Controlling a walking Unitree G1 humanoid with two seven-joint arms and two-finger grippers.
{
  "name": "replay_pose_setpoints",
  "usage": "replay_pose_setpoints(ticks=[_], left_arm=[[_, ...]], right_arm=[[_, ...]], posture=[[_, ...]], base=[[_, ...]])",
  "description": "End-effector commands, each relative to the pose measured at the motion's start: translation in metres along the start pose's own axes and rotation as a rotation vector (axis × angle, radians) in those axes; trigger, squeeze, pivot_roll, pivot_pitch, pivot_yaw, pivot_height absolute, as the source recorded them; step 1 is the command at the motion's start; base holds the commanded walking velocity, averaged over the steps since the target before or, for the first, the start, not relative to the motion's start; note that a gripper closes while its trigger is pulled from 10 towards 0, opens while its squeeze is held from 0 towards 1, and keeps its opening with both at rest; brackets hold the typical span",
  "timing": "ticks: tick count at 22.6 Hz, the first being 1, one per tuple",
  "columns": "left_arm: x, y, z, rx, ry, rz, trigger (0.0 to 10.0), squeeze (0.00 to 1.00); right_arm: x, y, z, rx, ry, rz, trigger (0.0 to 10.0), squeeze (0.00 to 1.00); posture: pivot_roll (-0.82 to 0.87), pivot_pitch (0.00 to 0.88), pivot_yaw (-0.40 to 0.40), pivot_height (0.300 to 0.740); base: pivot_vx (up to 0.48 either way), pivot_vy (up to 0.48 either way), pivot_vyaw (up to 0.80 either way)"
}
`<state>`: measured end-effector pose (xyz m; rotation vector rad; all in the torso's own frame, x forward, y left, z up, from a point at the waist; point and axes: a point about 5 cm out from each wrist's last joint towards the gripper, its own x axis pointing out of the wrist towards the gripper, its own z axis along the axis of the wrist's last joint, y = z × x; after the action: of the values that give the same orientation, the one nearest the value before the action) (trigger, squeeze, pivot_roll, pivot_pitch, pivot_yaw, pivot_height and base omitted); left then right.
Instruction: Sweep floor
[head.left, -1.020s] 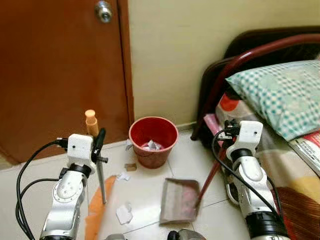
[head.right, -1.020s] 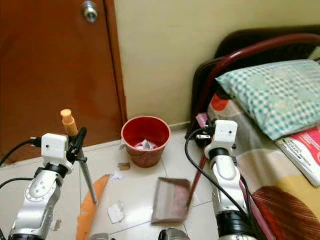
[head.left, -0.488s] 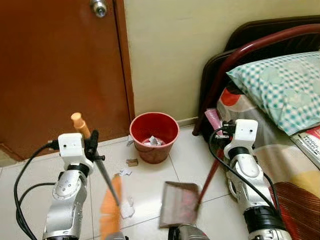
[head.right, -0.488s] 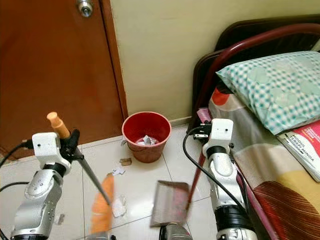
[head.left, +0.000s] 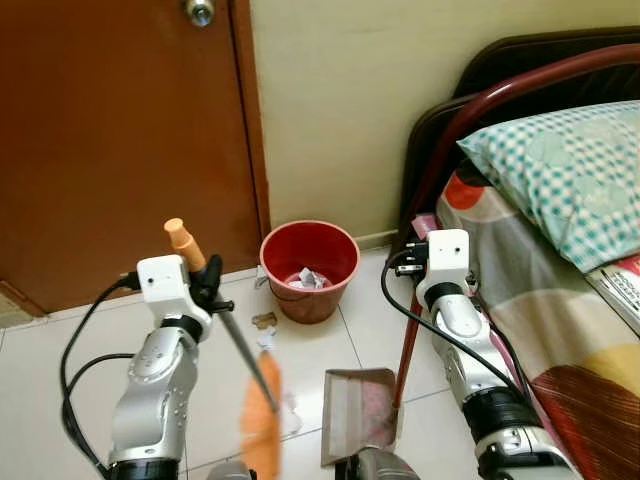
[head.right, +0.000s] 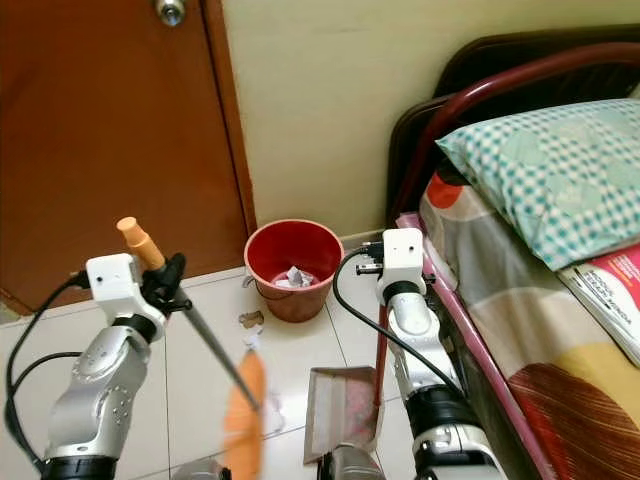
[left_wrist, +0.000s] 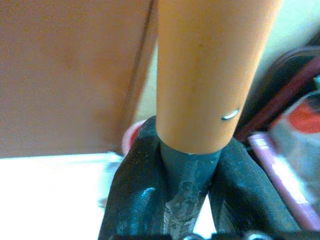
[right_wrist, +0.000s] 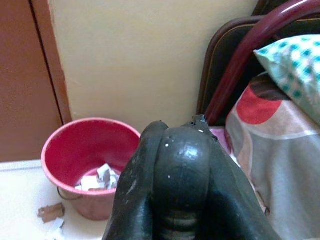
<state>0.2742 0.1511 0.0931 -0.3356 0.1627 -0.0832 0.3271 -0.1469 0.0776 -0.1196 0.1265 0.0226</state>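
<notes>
My left gripper (head.left: 206, 288) is shut on the broom's orange handle (left_wrist: 205, 70), its black fingers (left_wrist: 131, 196) clamped at the grip's base. The thin shaft slants down to the blurred orange bristles (head.left: 262, 420) on the tiles. Just right of them stands the grey-brown dustpan (head.left: 358, 426), tilted on the floor. Its red pole (head.left: 405, 345) rises to my right gripper (head.left: 408, 266), which is shut on the pole's top (right_wrist: 183, 186). Paper scraps (head.left: 290, 410) and a brown bit (head.left: 265, 321) lie between the broom and the red bucket (head.left: 310, 268), which holds crumpled paper.
A brown door (head.left: 120, 140) fills the left, with a cream wall (head.left: 330, 100) beside it. A bed (head.left: 560, 330) with a dark red rail (head.left: 470, 110), a checked pillow (head.left: 570, 170) and a magazine (head.right: 605, 300) runs along the right, close to my right arm.
The broom head has swept right across the tiles, close to the dustpan. My right gripper and the dustpan pole have shifted left, the pole standing more upright. The camera shifted slightly.
</notes>
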Motion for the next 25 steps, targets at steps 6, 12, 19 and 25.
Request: replay_pose_setpoints(ticks=[6, 12, 19, 25], left_arm=[[0.011, -0.041, 0.01, -0.207, -0.046, -0.183, 10.0, 0.0], [0.016, -0.013, 0.029, -0.191, -0.149, -0.058, 10.0, 0.0], [0.02, 0.04, 0.103, -0.087, -0.378, 0.078, 10.0, 0.0], [0.02, 0.035, 0.131, 0.006, -0.445, 0.028, 10.0, 0.0]], right_arm=[[0.004, 0.008, -0.003, -0.05, 0.025, 0.018, 10.0, 0.0], [0.005, 0.009, -0.005, -0.034, 0.03, 0.023, 10.0, 0.0], [0.003, 0.005, -0.008, -0.053, 0.048, 0.039, 10.0, 0.0], [0.001, 0.001, -0.009, -0.024, 0.045, 0.032, 10.0, 0.0]], posture=[[0.05, 0.131, -0.066, 0.74], [0.04, 0.129, -0.065, 0.74], [0.06, 0.113, -0.065, 0.74], [0.06, 0.1, -0.059, 0.74]], base=[[0.0, 0.0, 0.0], [0.0, 0.0, 0.0], [0.0, 0.0, 0.0], [0.0, 0.0, 0.0]])
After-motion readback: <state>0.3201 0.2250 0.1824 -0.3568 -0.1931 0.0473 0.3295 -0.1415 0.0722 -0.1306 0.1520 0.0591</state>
